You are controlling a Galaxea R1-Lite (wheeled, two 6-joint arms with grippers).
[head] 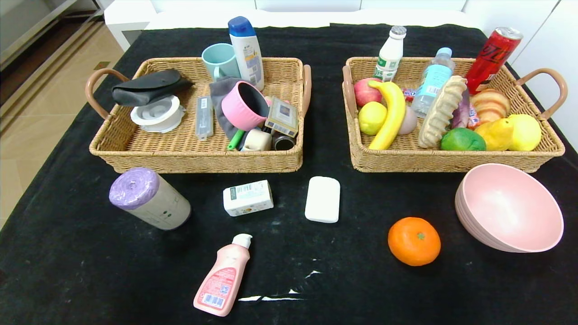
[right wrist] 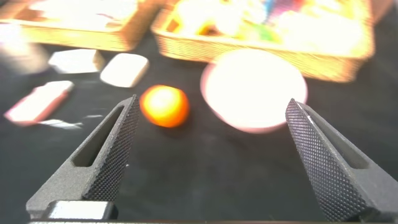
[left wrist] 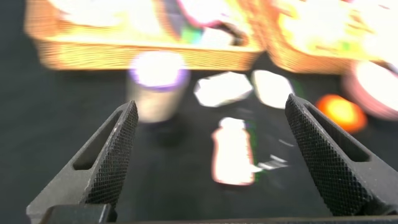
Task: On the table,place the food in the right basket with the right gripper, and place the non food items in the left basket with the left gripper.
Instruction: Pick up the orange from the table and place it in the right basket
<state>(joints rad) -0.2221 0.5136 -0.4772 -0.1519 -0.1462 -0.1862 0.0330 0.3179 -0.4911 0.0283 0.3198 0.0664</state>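
Left basket [head: 135, 149] of household items, right basket [head: 548, 146] of fruit, drinks

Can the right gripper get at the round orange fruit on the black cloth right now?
Probably yes. The right gripper is open, and the round orange fruit lies apart from the big pink bowl, nothing between.

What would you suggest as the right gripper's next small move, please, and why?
Probably lower the right gripper toward the orange. Its jaws stand open and empty, and the orange lies loose on the table in front of the right basket, with clear space around it.
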